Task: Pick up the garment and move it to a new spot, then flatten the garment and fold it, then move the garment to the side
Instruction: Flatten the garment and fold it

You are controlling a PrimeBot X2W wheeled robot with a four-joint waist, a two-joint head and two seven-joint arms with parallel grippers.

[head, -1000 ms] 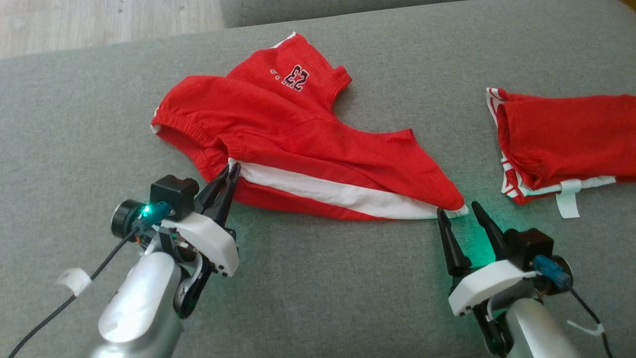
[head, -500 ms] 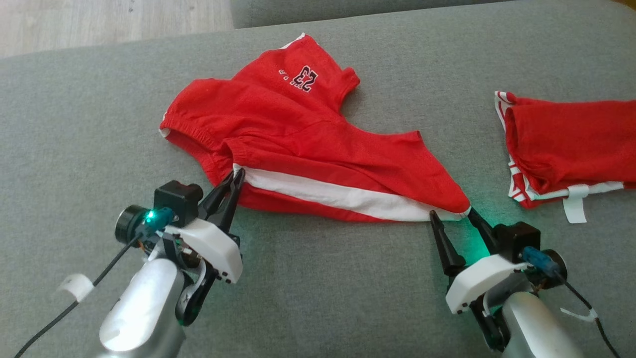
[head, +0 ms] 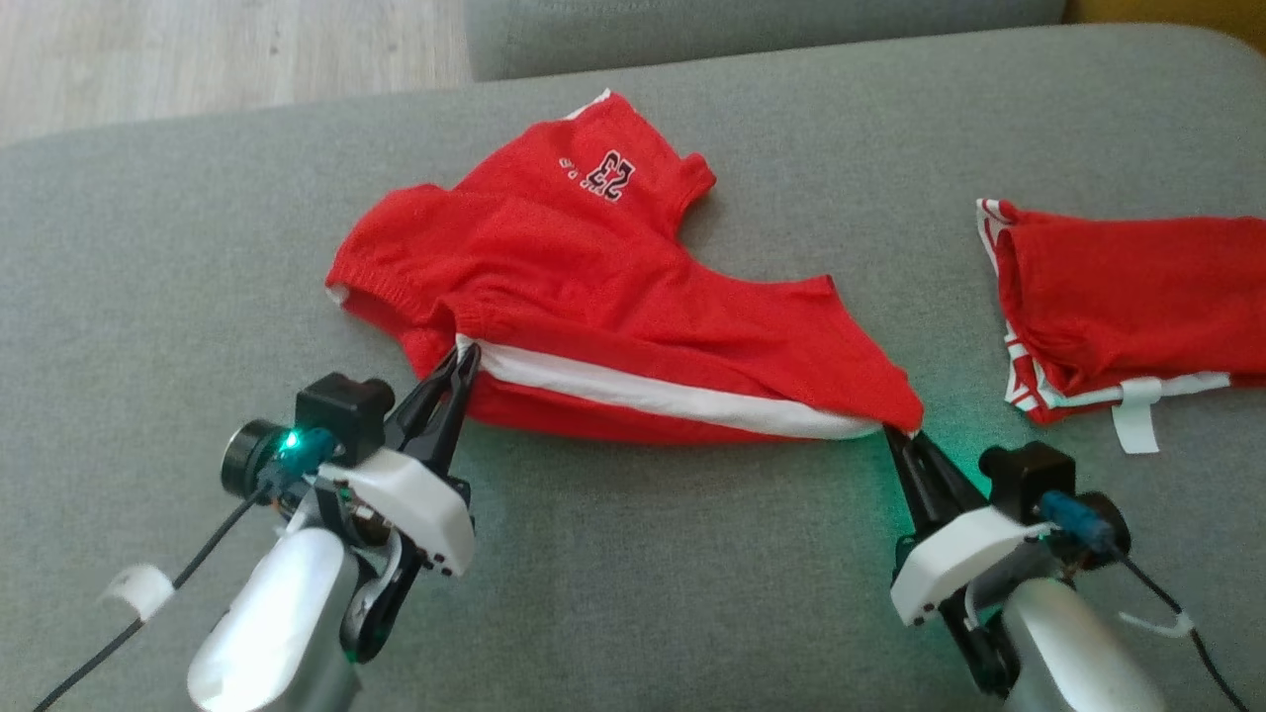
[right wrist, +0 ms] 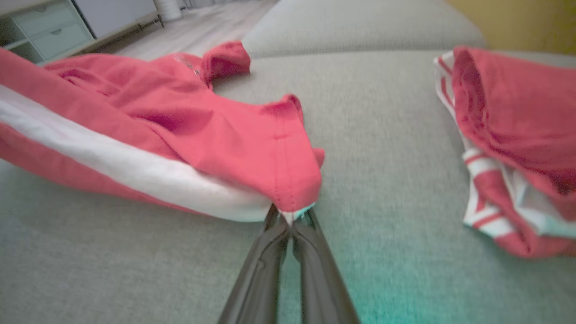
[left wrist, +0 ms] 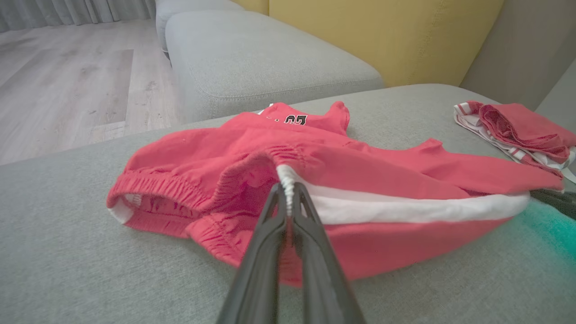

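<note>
The red garment point(head: 613, 297) lies crumpled at the frame's centre on the grey cushion point(head: 692, 554) — left gripper point(head: 463, 358) and right gripper point(head: 898, 435) both pinch its lower edge. Lifting, flattening and folding are not yet done.

Garment point(head: 613, 287) in the middle of the sofa seat point(head: 692, 574), a pincer at each near corner

The garment lay spread across the seat, its near edge running left to right between the two arms. The left pincer point(head: 463, 358) was clamped on the near left corner, at the waistband end, and the right pincer point(head: 902, 435) was clamped on the near right corner, at the leg hem. Both arms reached in from the front of the seat. A second garment point(head: 1118, 287) lay folded on the same seat, well apart to the right. Behind the seat sat another cushion point(head: 742, 25), with the floor point(head: 198, 59) beyond the far left edge.
</note>
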